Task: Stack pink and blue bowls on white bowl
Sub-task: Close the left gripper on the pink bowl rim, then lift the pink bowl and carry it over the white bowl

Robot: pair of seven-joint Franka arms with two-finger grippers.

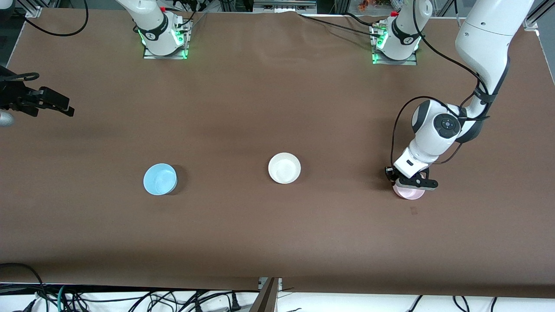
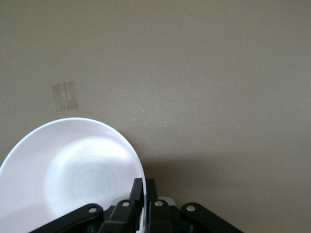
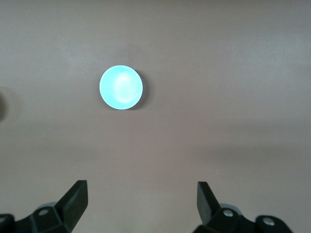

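A wide brown counter fills the front view, with cables along the lower edge of the frame and both arm bases at the top.

The left arm is reached down at the right of the frame, and the left pincer is pressed together on the rim of the pink bowl; in the left wrist view one finger sits inside the wall and one outside, pinching it. The right arm waits, its right pincer held up at the left edge of the frame, spread wide and empty.

The white bowl stands at mid-frame and the blue bowl left of centre, both upright, apart from each other, and empty so far as can be seen.

The bowls are judged to be light, stiff, smooth plastic. A rim pinch is likely to hold, though some tilting or slipping may be expected. Nesting should be easy, the three appearing equal in size.
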